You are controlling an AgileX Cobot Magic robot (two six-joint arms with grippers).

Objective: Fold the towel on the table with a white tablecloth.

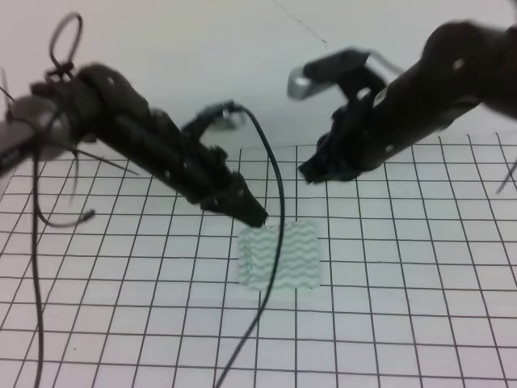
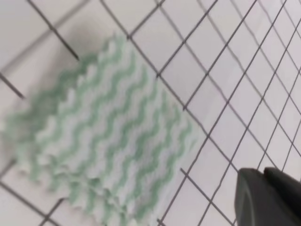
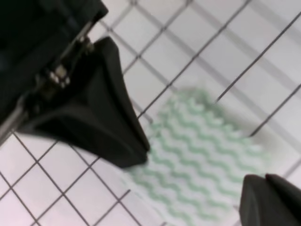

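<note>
Apparently you are near the end: the thin whitish towel with pale green wavy stripes (image 1: pixel 280 256) lies compact, seemingly already folded, on the white grid-lined tablecloth (image 1: pixel 420 323) just below your left gripper (image 1: pixel 252 214), whose fingers look closed on nothing, while your right gripper (image 1: pixel 311 171) hangs above and beyond it, also holding nothing.
</note>
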